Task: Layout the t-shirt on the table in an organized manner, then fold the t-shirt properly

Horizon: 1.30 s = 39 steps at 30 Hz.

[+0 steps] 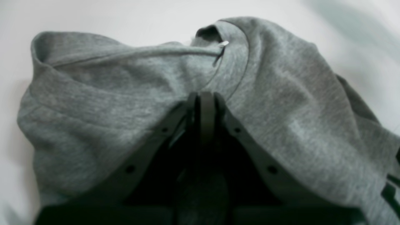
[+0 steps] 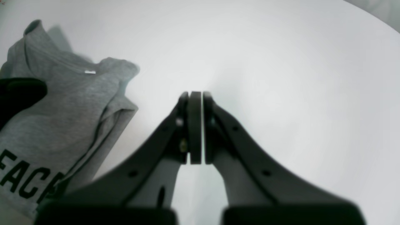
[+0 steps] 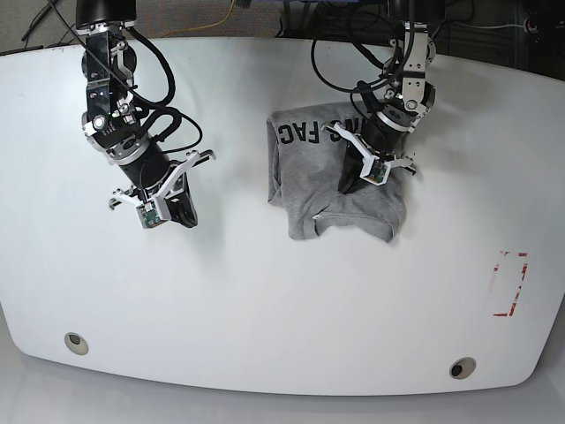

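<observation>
Base view: the t-shirt lies bunched on the table, well apart from the red outline mark. The left gripper, jaws together, pinches its grey cloth; the right gripper hangs closed and empty over bare tabletop.

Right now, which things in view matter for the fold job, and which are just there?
Job:
- t-shirt, bunched
- table
- left gripper, shut on t-shirt
- right gripper, shut, empty

Just there:
- red outline mark
- two round holes
</observation>
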### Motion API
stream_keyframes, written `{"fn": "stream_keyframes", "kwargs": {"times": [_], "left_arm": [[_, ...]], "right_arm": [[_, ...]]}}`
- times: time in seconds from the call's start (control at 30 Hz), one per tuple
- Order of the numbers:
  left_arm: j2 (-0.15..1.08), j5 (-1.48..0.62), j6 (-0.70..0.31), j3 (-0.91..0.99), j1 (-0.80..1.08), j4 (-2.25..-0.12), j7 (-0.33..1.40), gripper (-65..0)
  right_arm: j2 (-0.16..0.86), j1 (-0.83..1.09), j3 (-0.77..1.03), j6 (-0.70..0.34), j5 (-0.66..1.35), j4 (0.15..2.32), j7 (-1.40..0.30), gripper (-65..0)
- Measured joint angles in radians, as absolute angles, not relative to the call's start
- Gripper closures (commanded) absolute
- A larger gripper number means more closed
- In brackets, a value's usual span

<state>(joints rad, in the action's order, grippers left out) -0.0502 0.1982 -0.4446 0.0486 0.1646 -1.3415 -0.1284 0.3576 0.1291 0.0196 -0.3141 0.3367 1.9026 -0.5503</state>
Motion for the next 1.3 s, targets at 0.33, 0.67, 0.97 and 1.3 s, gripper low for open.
{"fn": "stream_keyframes", "kwargs": {"times": [0.33, 0.67, 0.97, 1.3], "left_arm": [[0.044, 0.184, -0.463, 0.104, 0.197, -1.347, -0.151, 0.0], [0.093, 0.184, -0.591, 0.248, 0.205, -1.349, -0.15, 0.0], [0.121, 0.191, -0.69, 0.366, 0.202, -1.349, -0.134, 0.0], [0.126, 0.165, -0.698, 0.411, 0.2, -1.504, -0.103, 0.0]], "right_arm": [[0.353, 0.129, 0.019, -0.315, 0.337, 1.903, -0.55, -0.3], [0.352, 0.129, 0.018, -0.314, 0.337, 1.903, -0.55, -0.3], [0.352, 0.13, 0.014, -0.314, 0.337, 1.903, -0.551, -0.3], [0.352, 0.13, 0.013, -0.314, 0.337, 1.903, -0.551, -0.3]]}}
